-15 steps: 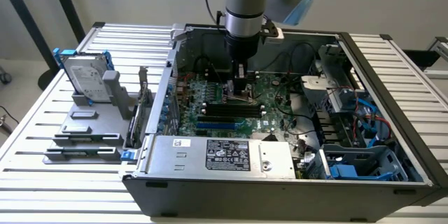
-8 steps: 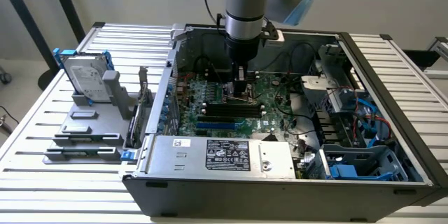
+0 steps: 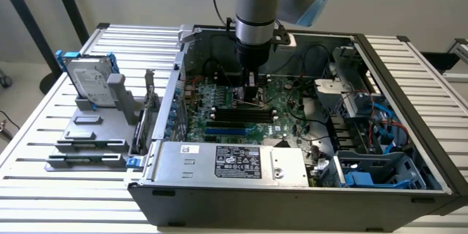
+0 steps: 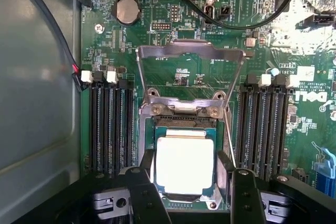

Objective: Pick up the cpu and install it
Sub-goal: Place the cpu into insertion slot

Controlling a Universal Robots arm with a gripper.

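Silver cpu at the socket (jaws gripping it)

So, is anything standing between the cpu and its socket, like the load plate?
Nothing visible. The load plate is swung up off the socket, and the cpu is at the socket opening, with the gripper closed on its edges. Whether it is fully seated I cannot tell.

slatted silver metal table, bearing an open computer case across its middle and, just beside that toward the exterior view's left, a grey fixture with an upright hard drive slotted in.
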